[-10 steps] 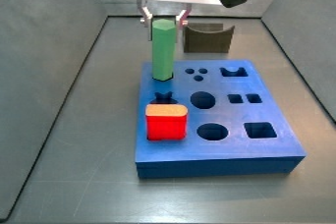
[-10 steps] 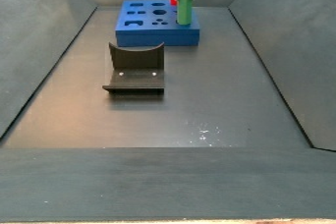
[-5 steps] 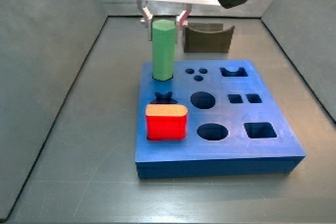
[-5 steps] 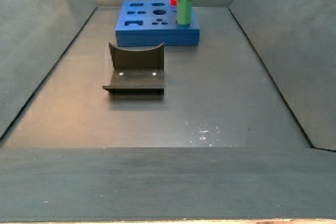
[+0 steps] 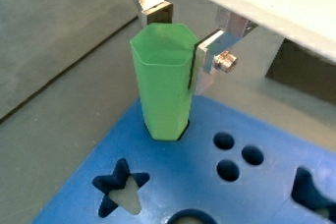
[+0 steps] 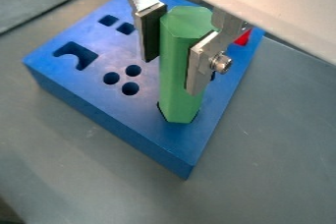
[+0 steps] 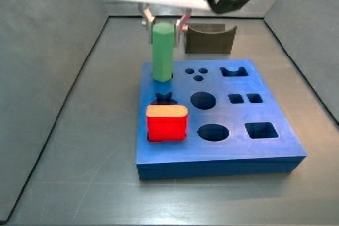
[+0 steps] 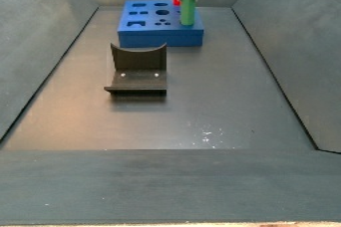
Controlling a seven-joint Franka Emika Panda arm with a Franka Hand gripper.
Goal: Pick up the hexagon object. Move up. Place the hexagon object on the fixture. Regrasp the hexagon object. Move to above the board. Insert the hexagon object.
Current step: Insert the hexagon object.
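The green hexagon object (image 7: 161, 52) stands upright with its lower end in a hole at the far left corner of the blue board (image 7: 225, 161). It shows in both wrist views (image 5: 164, 85) (image 6: 184, 66) and small in a side view (image 8: 188, 4). My gripper (image 7: 166, 20) is above the board, its silver fingers closed on the bar's upper part (image 5: 182, 41) (image 6: 176, 63). The dark fixture (image 8: 138, 69) stands on the floor apart from the board, and it shows behind the board in a side view (image 7: 209, 38).
A red block (image 7: 166, 124) sits in the board near its front left corner. The board's other cutouts, among them a star (image 5: 118, 184), circles and squares, are open. Grey sloping tray walls (image 8: 40, 72) close in the floor on both sides.
The bar's top sits slightly lower than before, and the wrist above it has shifted a little to the left. The board and red block have shifted very slightly to the left; the fixture has not moved.
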